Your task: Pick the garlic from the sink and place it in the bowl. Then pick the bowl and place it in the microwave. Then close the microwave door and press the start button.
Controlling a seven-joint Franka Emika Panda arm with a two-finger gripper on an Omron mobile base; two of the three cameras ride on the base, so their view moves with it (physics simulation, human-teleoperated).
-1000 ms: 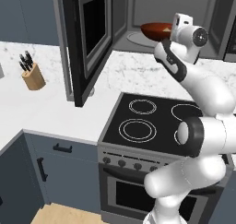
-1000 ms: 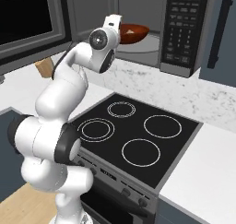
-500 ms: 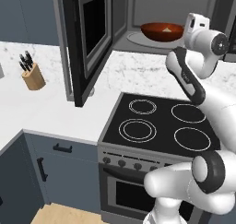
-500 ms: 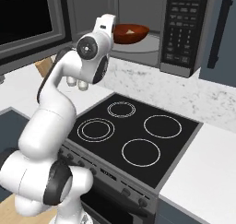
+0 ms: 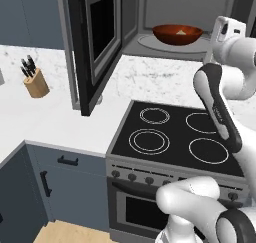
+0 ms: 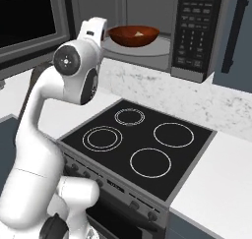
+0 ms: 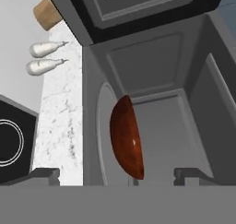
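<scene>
Resting on the microwave's round turntable, the glossy reddish-brown bowl.

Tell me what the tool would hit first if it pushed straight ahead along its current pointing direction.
Most likely the bowl: in the hand view it sits dead ahead between the open tool's tips, on the turntable inside the microwave. Past it is the microwave's back wall. Depth is unclear, so contact distance can't be judged.

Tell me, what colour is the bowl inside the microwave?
The bowl is glossy reddish-brown, like polished wood. The left base view shows it best.
</scene>
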